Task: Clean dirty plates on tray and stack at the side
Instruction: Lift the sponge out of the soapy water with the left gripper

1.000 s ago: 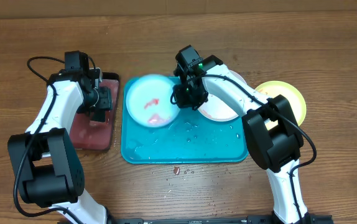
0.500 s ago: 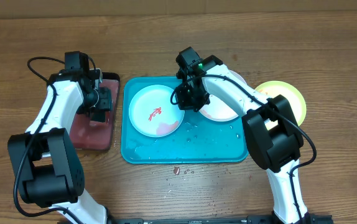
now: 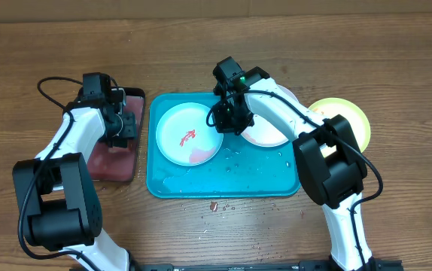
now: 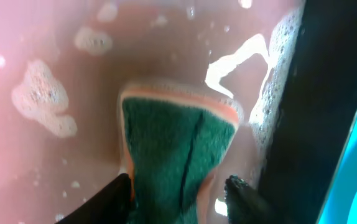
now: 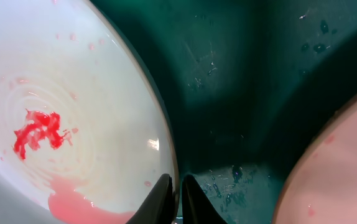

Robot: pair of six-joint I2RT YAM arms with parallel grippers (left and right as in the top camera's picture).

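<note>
Fingers [image 5: 160, 196] of the right gripper [image 5: 173, 194] are pinched together on the rim of the white plate [image 5: 73, 112]. That plate lies flat in the left half of the tray [image 3: 261, 179], with a red smear and a pinkish puddle in it. The left gripper [image 4: 178, 196] is closing on a green and orange sponge [image 4: 175, 143] sitting in the sudsy pink liquid of the black-rimmed tray [image 3: 114, 164].

It's all on a brown wood-plank table [image 3: 50, 38]. Water drops show on the tray floor, and a red crumb [image 3: 213, 205] lies on the table just in front of the tray. Another white plate [image 3: 267, 135] is at the tray's right end, and the yellow-green plate [image 3: 354, 114] is on the table beside it.

A second ago the red-smeared plate was tipped up nearer the tray's back edge. The left arm has also moved slightly down.
</note>
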